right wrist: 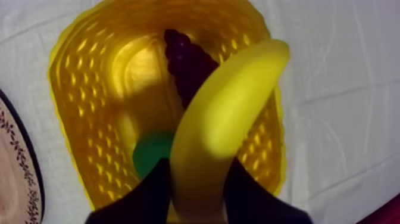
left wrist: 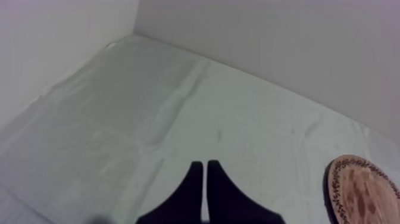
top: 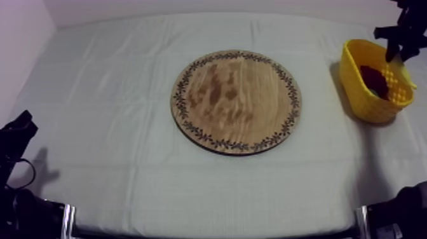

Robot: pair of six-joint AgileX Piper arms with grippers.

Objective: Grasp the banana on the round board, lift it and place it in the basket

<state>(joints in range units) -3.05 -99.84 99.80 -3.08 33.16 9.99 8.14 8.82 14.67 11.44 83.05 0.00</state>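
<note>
Smooth curved banana (right wrist: 226, 113) clamped in right hand (right wrist: 198, 177) | latticed yellow basket (right wrist: 83, 77) beneath holds knobbly dark grapes (right wrist: 187, 59), green fruit (right wrist: 149, 152) | left hand (left wrist: 205, 168) narrow, fingers together

Soft, even overhead light, cool lilac tint on the cloth (top: 127, 114), faint shadow beside the basket (top: 365, 105) toward the board (top: 236, 102), thin dark shadow under the board's near rim, warm glow inside the basket, pale sheen along the banana (right wrist: 226, 119).
</note>
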